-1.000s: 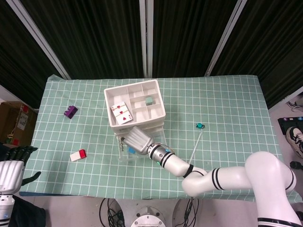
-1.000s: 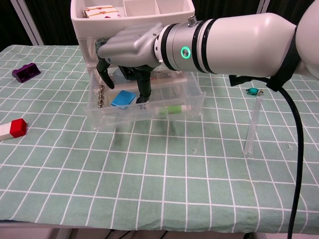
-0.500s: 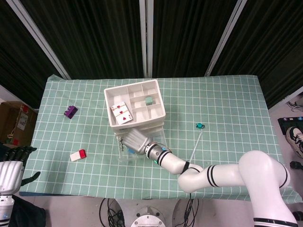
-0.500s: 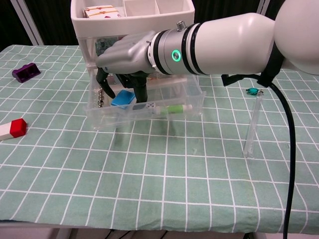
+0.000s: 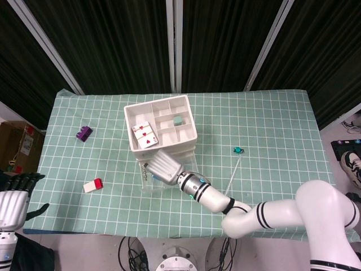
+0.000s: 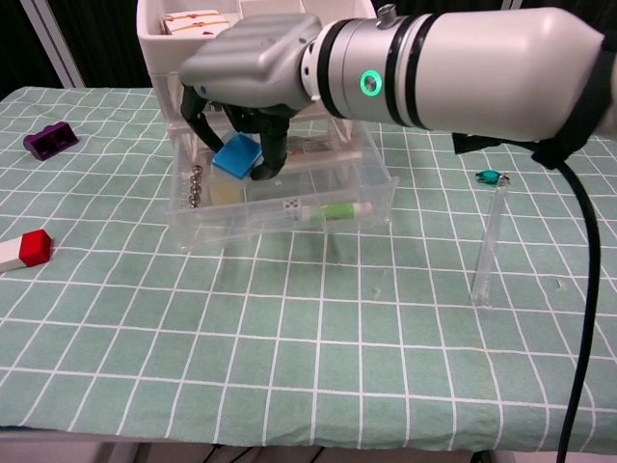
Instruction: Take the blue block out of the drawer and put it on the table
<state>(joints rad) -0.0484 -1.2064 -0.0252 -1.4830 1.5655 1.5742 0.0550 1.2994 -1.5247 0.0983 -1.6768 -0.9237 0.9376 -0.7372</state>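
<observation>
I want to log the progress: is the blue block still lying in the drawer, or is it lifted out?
Lifted: in the chest view the right hand holds the blue block above the open drawer, not yet over bare table.

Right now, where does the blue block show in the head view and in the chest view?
Head view: a bit of the blue block shows at the lower left edge of the right hand; the hand covers the rest.
Chest view: the blue block sits upper left of centre, held in the right hand's fingers above the drawer.
Shared landmark: the white divided tray on top of the drawer unit.
</observation>
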